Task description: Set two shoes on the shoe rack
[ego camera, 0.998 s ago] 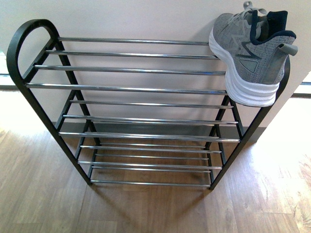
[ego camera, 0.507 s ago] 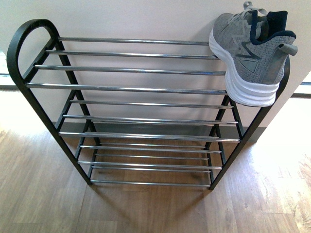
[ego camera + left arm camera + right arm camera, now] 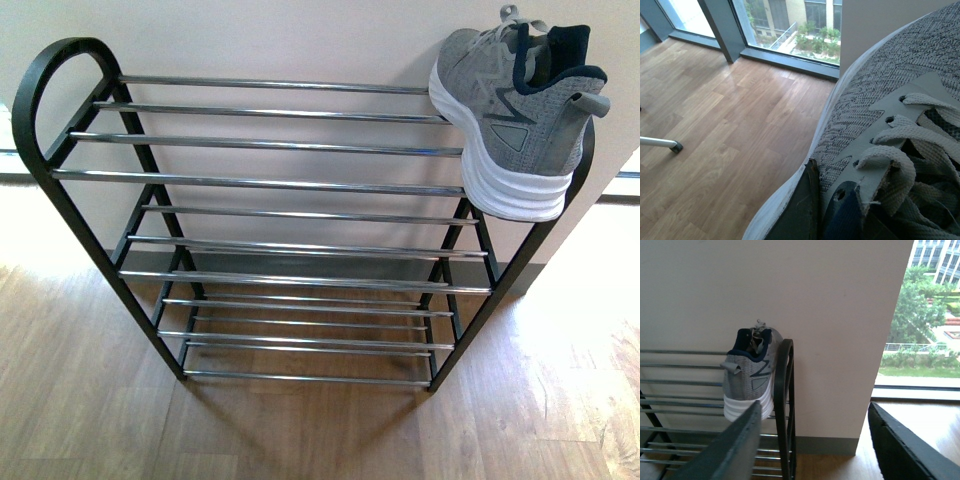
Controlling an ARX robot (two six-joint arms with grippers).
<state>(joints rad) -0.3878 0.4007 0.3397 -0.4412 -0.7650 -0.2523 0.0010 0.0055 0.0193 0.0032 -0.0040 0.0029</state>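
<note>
Unmoved, 1 grey white-soled sneaker (image 3: pixel 515 110) tops the shoe rack (image 3: pixel 280 183); left pincer (image 3: pixel 822 210) grips the second sneaker (image 3: pixel 880 100), right pincer (image 3: pixel 812 440) gapes.

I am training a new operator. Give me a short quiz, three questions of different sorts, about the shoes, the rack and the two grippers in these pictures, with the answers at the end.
1. The grey shoe stands on the shoe rack. True or false: it stands on the lowest tier.
2. What does the left gripper hold? A. a second grey shoe B. a slipper C. nothing
3. Fill in the missing word: the right gripper is ____ and holds nothing.

Key: 1 false, it is at the right end of the top tier; 2 A; 3 open.
</note>
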